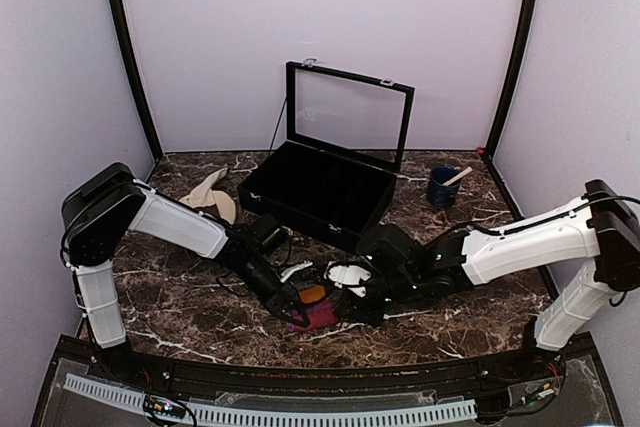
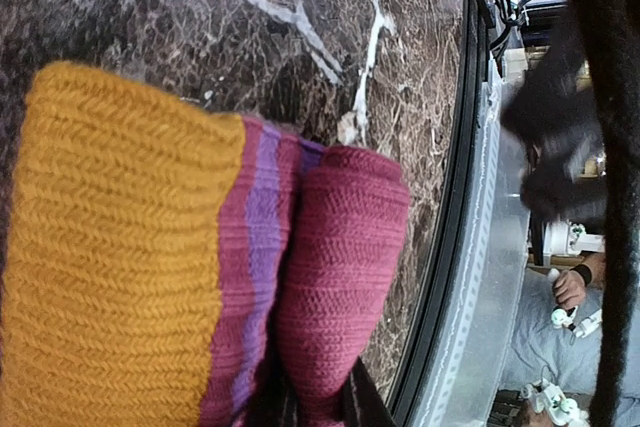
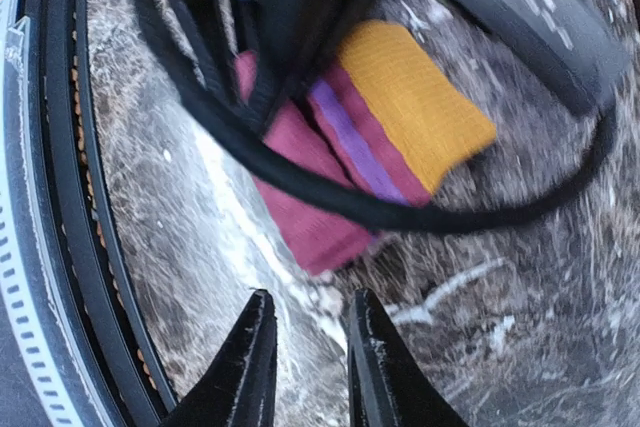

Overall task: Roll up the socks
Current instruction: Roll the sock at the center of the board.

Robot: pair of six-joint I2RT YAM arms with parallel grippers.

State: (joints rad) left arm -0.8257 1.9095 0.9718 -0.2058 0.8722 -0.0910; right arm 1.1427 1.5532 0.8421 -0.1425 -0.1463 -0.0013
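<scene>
Left end effector [image 1: 298, 309] clamps magenta sock [image 2: 330, 277]; right end effector [image 3: 311, 299] parted nearby; cup [image 1: 441, 190] holds stick [image 1: 457, 176].

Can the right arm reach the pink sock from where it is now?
Probably yes. The right gripper, jaws slightly apart and empty, points at the pink sock with only bare table between. But the left gripper holds the sock and a black cable crosses it.

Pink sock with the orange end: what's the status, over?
Left gripper shut on magenta-pink knit sock with orange end, folded over. Right gripper slightly open, empty, near it. Black cable crosses right wrist view.
</scene>
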